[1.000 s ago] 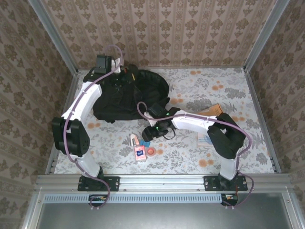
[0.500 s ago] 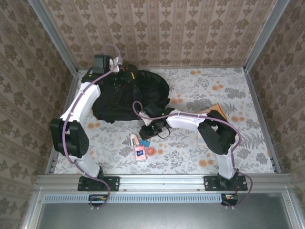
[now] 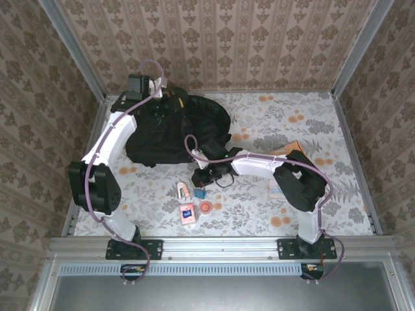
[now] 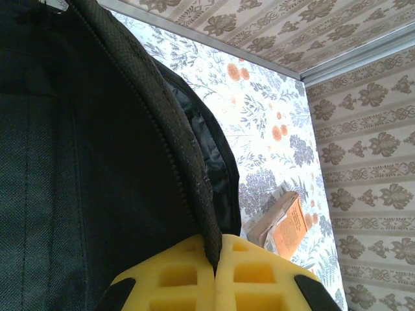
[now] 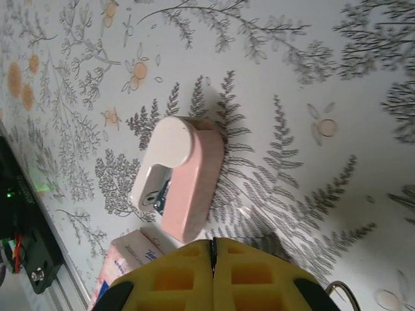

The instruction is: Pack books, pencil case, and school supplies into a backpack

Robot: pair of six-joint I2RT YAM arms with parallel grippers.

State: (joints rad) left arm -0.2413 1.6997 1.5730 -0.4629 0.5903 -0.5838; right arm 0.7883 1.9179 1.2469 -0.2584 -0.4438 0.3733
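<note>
Two pincers closed: left pincer (image 4: 214, 253) grips black fabric backpack (image 4: 78, 168) rim; right pincer (image 5: 213, 249) shut beside pink-white eraser-like piece (image 5: 178, 175), catch unclear. Supplies step; next needs lift toward bag mouth

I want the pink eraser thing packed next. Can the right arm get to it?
Probably yes. The right gripper hangs just beside the pink-white piece, with bare table between them. Its jaws are shut, so it would need to open first.
</note>
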